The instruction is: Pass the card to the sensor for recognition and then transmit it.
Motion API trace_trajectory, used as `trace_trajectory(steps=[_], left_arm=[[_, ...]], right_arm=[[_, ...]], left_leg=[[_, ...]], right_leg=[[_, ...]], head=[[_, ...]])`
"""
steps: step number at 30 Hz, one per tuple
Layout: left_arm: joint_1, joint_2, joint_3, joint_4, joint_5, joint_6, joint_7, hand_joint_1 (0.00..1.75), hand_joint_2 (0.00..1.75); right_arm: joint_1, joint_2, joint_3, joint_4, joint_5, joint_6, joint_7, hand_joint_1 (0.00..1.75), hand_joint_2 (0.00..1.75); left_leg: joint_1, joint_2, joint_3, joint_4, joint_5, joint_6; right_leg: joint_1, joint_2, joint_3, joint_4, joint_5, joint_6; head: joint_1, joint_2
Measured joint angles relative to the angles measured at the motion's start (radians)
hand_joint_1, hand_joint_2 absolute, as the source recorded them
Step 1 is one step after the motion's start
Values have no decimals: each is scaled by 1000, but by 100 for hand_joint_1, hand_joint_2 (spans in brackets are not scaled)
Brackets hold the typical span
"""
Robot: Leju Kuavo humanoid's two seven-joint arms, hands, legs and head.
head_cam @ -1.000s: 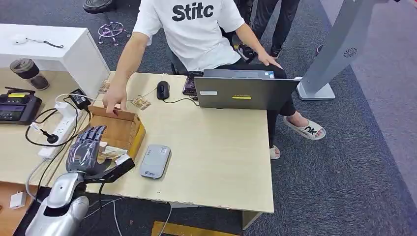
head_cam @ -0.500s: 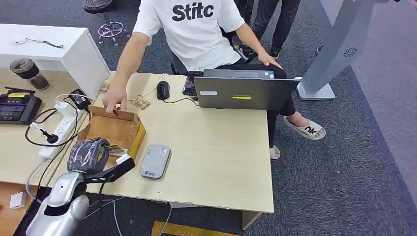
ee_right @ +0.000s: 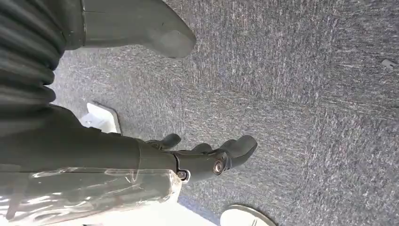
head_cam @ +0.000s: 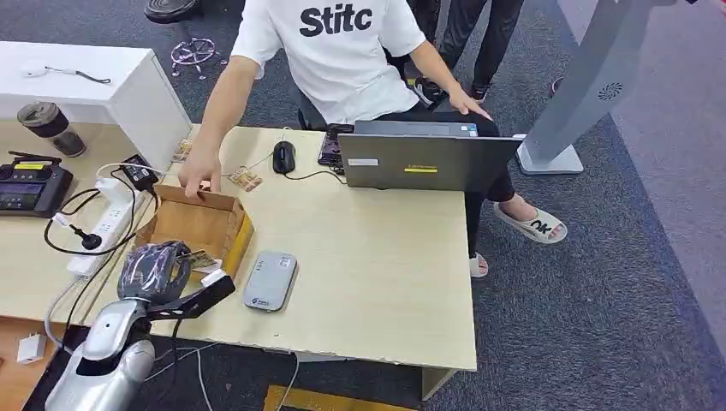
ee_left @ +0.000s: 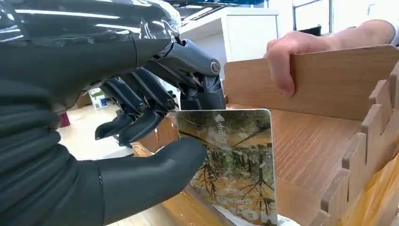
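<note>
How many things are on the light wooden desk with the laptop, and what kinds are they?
Laptop: 1
Mouse: 1
Phone: 1
Wooden box: 1
Grey card reader: 1
Picture card held by the left hand: 1
Picture cards lying loose by the person's hand: 2
Total: 8

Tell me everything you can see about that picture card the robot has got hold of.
The card is a thin rectangle with rounded corners, printed with trees in autumn browns and greens, plus small white markings near one short edge. It stands on edge at the near end of the wooden box. The left hand pinches it, thumb on the printed face, fingers behind.
</note>
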Motion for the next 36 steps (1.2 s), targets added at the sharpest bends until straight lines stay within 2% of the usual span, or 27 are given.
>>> trace_trajectory(steps=[14,22,28,32,36], left_arm=[[-59,52,27,0,9,-5,2,175,175],[-219,134,50,0,-19,-27,4,175,175],[-322,196,51,2,-109,-1,36,175,175],[-367,208,50,27,-134,4,55,175,175],[-438,225,50,93,-166,24,86,175,175]], right_arm=[[-3,0,0,0,-2,-1,-5,0,175],[-13,0,0,0,-1,-3,-5,0,175],[-16,0,0,0,5,-4,6,0,175],[-17,0,1,0,21,-5,19,0,175],[-17,0,2,0,21,-9,21,0,175]], left_leg=[[0,0,0,0,0,0],[1,0,0,0,1,0],[0,0,0,0,1,0],[0,-1,0,0,1,0],[0,-1,0,0,1,-1]], right_leg=[[0,0,0,0,0,0],[0,0,0,0,1,0],[0,1,0,0,1,0],[0,0,0,0,0,0],[0,0,0,0,1,0]], head=[[0,0],[0,0],[0,0],[0,0],[0,0]])
